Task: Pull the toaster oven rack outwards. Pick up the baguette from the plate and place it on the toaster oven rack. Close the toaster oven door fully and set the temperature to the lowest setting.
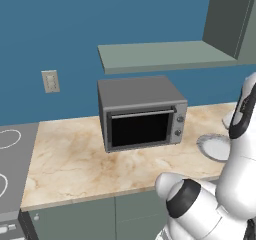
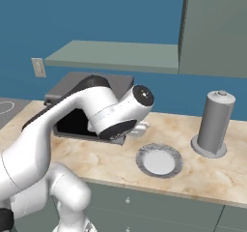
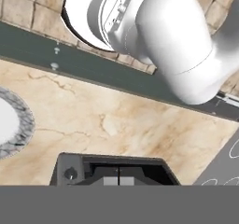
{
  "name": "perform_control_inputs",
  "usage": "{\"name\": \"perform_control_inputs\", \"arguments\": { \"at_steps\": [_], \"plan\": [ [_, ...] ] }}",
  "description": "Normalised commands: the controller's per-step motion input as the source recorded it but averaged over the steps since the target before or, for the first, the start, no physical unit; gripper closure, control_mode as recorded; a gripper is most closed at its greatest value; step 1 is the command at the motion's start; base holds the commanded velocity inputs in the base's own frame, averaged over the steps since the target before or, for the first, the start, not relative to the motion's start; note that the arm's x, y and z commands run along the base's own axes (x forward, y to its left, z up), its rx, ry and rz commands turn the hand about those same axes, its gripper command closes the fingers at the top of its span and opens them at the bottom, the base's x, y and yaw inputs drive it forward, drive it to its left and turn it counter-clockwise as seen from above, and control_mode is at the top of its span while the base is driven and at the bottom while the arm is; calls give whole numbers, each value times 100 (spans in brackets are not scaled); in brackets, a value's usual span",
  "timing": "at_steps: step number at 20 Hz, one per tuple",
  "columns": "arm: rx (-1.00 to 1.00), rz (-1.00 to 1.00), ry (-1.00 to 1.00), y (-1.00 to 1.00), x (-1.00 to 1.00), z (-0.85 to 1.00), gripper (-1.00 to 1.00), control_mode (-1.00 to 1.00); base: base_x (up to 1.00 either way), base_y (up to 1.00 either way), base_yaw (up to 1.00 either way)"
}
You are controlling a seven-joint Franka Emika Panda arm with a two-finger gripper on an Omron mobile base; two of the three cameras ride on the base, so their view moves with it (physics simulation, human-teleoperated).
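Toaster oven (image 1: pixel 141 113): boxy grey unit standing on the marble counter (image 1: pixel 70 159), back toward the blue wall, directly below the grey wall shelf (image 1: pixel 165 55).
Toaster oven door (image 1: pixel 142 128): upright against the front of the toaster oven, dark glass facing out, silver handle bar along its top edge; it appears closed.
Knobs (image 1: pixel 179 125): small column on the right front of the toaster oven, beside the door.
Toaster oven rack: behind the dark glass, cannot be made out.
Plate (image 2: pixel 159 161): round, grey, dark rim and pale centre, on the counter to the right of the toaster oven, near the counter's front edge; its surface is bare.
Baguette: its location cannot be told from these views.
Container (image 2: pixel 214 123): tall grey cylinder, upright, right of the plate and well apart from the toaster oven.
Gripper (image 3: pixel 118 181): fingertips pressed together, nothing between them; in the hand view it is poised above the toaster oven's top front edge.
Stove (image 1: pixel 11 174): left of the toaster oven, adjoining the counter.
Wall outlet (image 1: pixel 50 81): on the blue wall, left of the toaster oven.
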Motion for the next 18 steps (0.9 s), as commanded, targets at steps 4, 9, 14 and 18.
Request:
{"name": "perform_control_inputs", "arguments": {
  "at_steps": [4, 9, 14, 18],
  "plan": [
    [-1, -36, 13, 6, 43, 1, 100, -100, 0, 0, 0],
    [0, -40, 12, 11, 22, 14, 100, -100, 0, 0, 0],
    [0, -47, 8, 9, 1, 21, 100, -100, 0, 0, 0],
    [0, -42, 4, 9, 0, 21, 100, -100, 0, 0, 0]
  ]
}}
